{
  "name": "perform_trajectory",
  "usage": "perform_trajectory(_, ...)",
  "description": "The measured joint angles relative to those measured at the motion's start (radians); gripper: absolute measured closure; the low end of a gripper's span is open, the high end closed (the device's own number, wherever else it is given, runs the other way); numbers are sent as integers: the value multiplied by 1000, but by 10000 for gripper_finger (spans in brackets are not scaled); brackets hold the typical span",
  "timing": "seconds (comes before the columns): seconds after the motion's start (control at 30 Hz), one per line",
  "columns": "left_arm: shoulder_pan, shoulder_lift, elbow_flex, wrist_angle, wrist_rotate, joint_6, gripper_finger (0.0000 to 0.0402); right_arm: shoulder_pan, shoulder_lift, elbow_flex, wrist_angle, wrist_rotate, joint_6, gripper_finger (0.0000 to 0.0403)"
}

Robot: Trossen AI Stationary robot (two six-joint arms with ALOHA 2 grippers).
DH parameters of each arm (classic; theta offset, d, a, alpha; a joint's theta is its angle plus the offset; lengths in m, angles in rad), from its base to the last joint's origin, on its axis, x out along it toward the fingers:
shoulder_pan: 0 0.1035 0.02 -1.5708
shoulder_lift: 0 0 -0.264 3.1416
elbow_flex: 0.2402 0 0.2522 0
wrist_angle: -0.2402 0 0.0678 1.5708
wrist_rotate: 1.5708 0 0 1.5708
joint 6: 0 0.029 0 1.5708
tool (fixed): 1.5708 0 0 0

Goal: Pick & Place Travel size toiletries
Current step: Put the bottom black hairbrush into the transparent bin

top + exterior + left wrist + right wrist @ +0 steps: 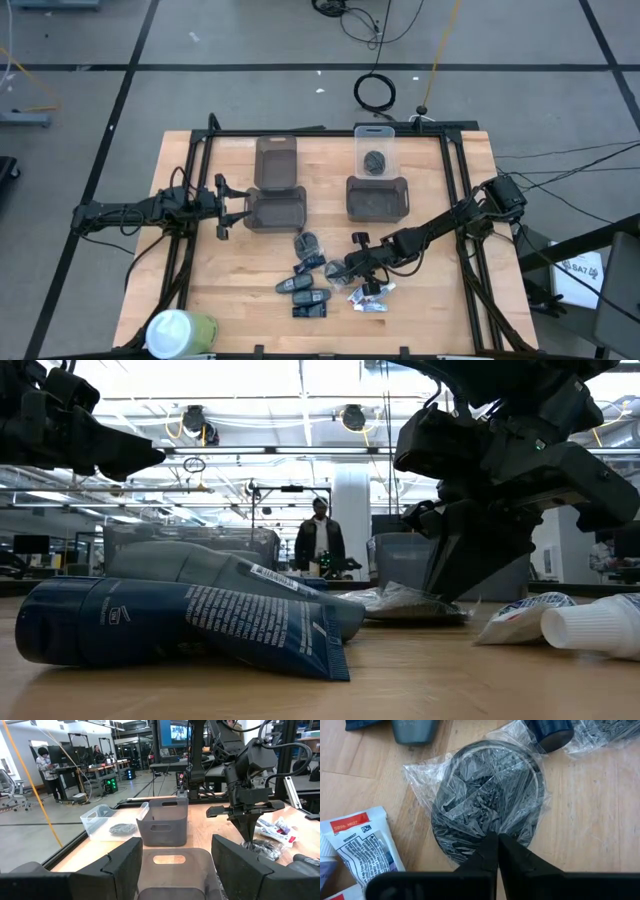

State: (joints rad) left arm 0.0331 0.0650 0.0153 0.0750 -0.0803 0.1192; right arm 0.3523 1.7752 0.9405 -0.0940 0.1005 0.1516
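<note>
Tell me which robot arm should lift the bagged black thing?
The right. Its hand is pinched shut on the plastic-wrapped black item on the table; the left hand waits open by the grey bin.

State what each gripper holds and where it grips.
Right gripper pinches the plastic-wrapped dark round item at its wrapper's edge. Left gripper holds nothing.

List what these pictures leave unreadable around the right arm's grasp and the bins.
- Right hand, right wrist view: its fingertips meet on the plastic-wrapped dark round item; the crinkled wrap blurs what the item is.
- Clear bin, high view: one dark lump inside, too small to identify.
- Grey bin, high view: contents too dark to tell.
- White tube, right wrist view: cut off by the picture edge.
- Left hand, left wrist view: open above another grey bin, whose inside stays hidden.
</note>
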Motion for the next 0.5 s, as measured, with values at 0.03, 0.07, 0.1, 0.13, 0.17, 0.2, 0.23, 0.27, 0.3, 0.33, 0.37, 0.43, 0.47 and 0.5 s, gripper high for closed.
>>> perform_trajectory(0.03,0,0,0,0,0,0,167,0,0,0,0,0,0,402)
perform_trajectory(0.07,0,0,0,0,0,0,167,0,-2,0,-2,0,0,402)
perform_trajectory(0.1,0,0,0,0,0,0,167,0,-8,-1,-8,0,0,402)
perform_trajectory(0.13,0,0,0,0,0,0,167,0,-15,-2,-15,-1,0,402)
perform_trajectory(0.17,0,0,0,0,0,0,167,0,-20,-2,-20,-1,0,402)
perform_trajectory(0.2,0,0,0,0,0,0,167,0,-27,-2,-25,-1,-1,403)
perform_trajectory(0.23,0,0,0,0,0,0,167,0,-35,-3,-34,-2,-5,403)
perform_trajectory(0.27,0,0,0,0,0,0,167,0,-47,-3,-47,-2,-7,403)
perform_trajectory(0.3,0,0,0,0,0,0,167,0,-59,-4,-59,-2,-7,403)
perform_trajectory(0.33,0,0,0,0,0,0,167,0,-68,-5,-62,-1,-7,403)
perform_trajectory(0.37,0,0,0,0,0,0,167,0,-78,-4,-63,-1,-8,403)
perform_trajectory(0.43,0,0,0,0,0,0,167,0,-101,-4,-84,0,-8,403)
perform_trajectory(0.47,0,0,0,0,0,0,167,0,-110,-4,-86,0,-8,403)
perform_trajectory(0.5,0,0,0,0,0,0,167,0,-118,-4,-82,0,-8,403)
